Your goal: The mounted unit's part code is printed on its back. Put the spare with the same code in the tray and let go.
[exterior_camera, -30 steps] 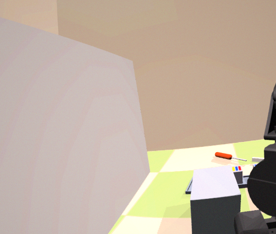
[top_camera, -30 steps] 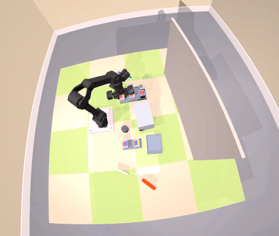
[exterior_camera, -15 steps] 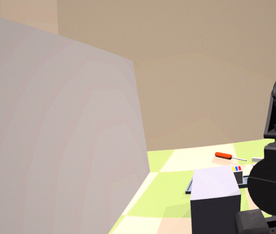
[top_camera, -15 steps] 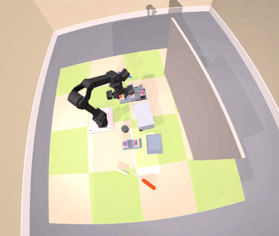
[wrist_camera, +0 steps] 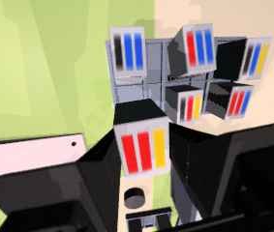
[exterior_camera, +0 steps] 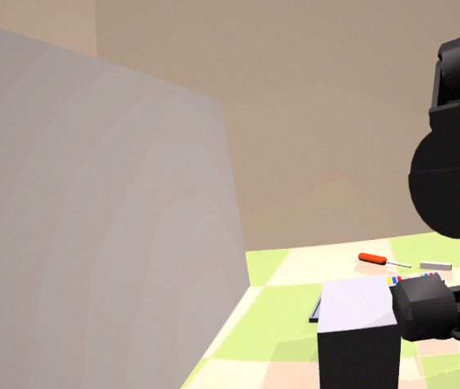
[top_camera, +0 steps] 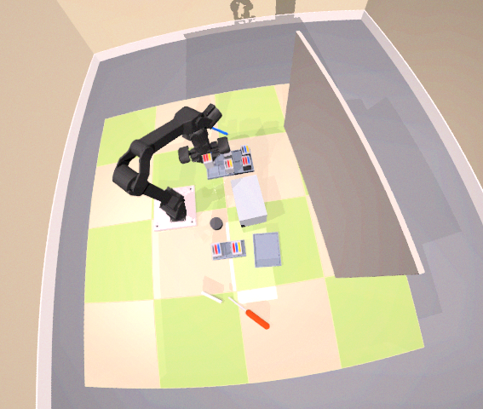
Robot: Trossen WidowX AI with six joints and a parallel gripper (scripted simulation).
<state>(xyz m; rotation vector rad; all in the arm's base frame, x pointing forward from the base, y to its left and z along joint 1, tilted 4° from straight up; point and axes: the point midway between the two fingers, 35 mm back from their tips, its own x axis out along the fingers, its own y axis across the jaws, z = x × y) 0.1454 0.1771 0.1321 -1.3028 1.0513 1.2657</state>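
My gripper [top_camera: 206, 155] [wrist_camera: 137, 127] is shut on the block with red, red and yellow stripes [top_camera: 207, 158] [wrist_camera: 144, 150]. It holds the block upright above the near left end of the spares rack [top_camera: 217, 172] [wrist_camera: 152, 60]. Other striped spares stand in that rack, among them black-blue-blue [wrist_camera: 128, 50], red-blue-blue [wrist_camera: 199, 47], black-red-yellow [wrist_camera: 190, 107] and red-red-blue [wrist_camera: 239, 101]. The shallow grey tray [top_camera: 267, 249] [exterior_camera: 314, 312] is empty. I cannot tell which thing is the mounted unit, and no code on a back is readable.
A tall grey box [top_camera: 249, 198] [exterior_camera: 358, 301] stands between rack and tray. A small rack [top_camera: 227, 250] holds two striped blocks. A dark puck [top_camera: 215, 223] [wrist_camera: 135, 198], screwdriver [top_camera: 257, 319] [exterior_camera: 372, 258], white bar [top_camera: 212, 296] [exterior_camera: 435, 266], blue stick [top_camera: 220, 130] and tall panel [top_camera: 338, 153] [exterior_camera: 96, 209] also show.
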